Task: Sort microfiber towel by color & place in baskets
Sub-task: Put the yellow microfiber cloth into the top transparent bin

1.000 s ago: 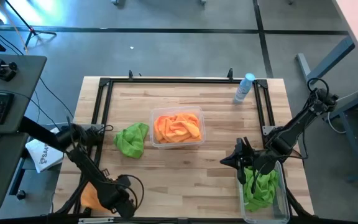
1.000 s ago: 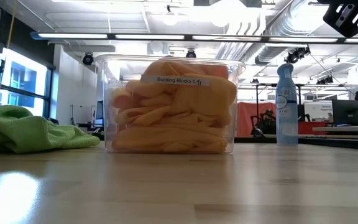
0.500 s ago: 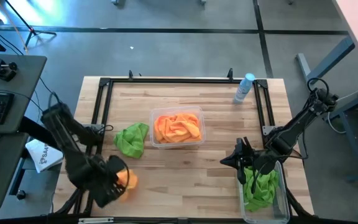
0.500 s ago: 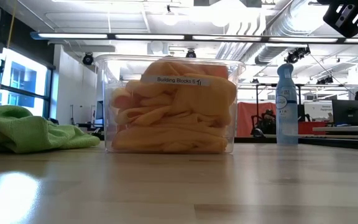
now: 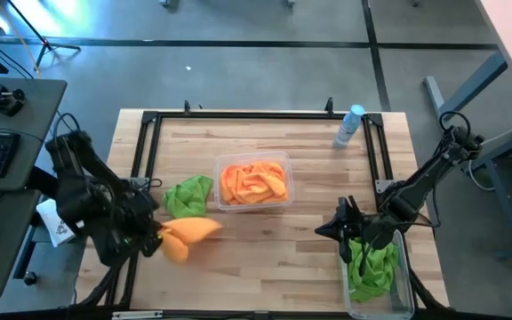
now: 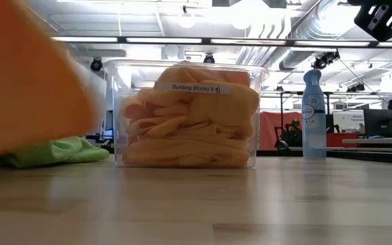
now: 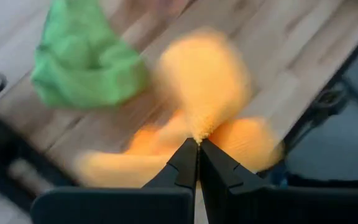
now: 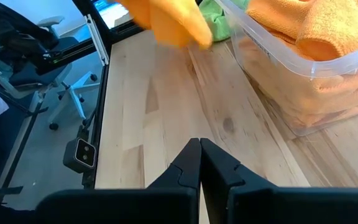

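Note:
My left gripper (image 5: 161,236) is over the table's left near part, shut on an orange towel (image 5: 189,233), which shows blurred in the left wrist view (image 7: 204,87) and fills the left of the low view (image 6: 26,75). A green towel (image 5: 188,197) lies crumpled on the table just beyond it. The clear bin of orange towels (image 5: 254,182) stands at the table's middle. A second clear bin with green towels (image 5: 376,271) stands at the right near corner. My right gripper (image 5: 325,230) hovers shut beside that bin, touching nothing. My left gripper pinches a bunched part of the orange towel (image 7: 199,132) between its two fingertips, coming from the table's left. The towel is lifted clear of the table and spreads out beyond the fingers toward the orange bin. One layer or several, I cannot tell.
A spray bottle with a blue cap (image 5: 348,126) stands at the far right of the table. A black metal frame (image 5: 149,120) runs around the tabletop. Bare wood (image 5: 265,258) lies between the two arms along the near edge.
My left arm has swung up from inside the table's left near corner toward the far edge and over the table, staying shut on the orange towel. The towel has been carried along, lifted clear, and now trails toward the right, near the green towel.

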Motion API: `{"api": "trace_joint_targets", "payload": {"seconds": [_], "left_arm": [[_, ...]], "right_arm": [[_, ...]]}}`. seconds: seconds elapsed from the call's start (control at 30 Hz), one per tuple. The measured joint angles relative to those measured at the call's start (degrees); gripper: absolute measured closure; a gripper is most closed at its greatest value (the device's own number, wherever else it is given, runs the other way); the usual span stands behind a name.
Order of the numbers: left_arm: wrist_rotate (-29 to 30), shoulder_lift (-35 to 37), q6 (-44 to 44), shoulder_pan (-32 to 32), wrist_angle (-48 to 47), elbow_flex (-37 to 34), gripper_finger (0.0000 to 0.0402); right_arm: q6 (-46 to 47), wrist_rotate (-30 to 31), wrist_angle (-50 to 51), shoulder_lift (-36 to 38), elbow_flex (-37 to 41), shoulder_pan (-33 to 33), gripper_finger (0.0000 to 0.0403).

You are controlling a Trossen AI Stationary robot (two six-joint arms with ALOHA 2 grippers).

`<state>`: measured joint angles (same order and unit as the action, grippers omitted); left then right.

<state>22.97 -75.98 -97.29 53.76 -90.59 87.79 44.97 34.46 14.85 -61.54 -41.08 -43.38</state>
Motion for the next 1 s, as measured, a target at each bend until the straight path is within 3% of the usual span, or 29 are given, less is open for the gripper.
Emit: {"api": "trace_joint_targets", "payload": {"seconds": [0.1,0.3,0.43,0.57,0.8,1.0], "left_arm": [[6.06,1.99,2.48,-0.64,0.51,0.06,0.0401],[24.45,4.89,8.54,-3.29,3.33,1.05,0.0401],[28.41,6.03,17.09,-7.68,11.28,1.05,0.0401],[25.8,5.85,34.46,-14.58,21.79,1.05,0.0401],[13.34,5.9,68.43,-29.22,45.1,1.05,0.0401],[0.32,4.3,82.19,-40.94,52.15,1.07,0.0401]], "right_arm": [[0.0,0.0,0.07,0.0,0.0,0.0,0.0402],[-0.24,-0.04,0.15,-0.02,0.0,0.0,0.0402],[-0.05,1.07,0.14,-0.02,0.0,0.0,0.0402],[-0.04,6.18,0.13,-0.02,0.0,0.0,0.0402],[5.71,12.97,0.09,-0.02,0.0,0.0,0.0402],[11.7,15.46,0.07,-0.01,0.0,0.0,0.0402]]}}
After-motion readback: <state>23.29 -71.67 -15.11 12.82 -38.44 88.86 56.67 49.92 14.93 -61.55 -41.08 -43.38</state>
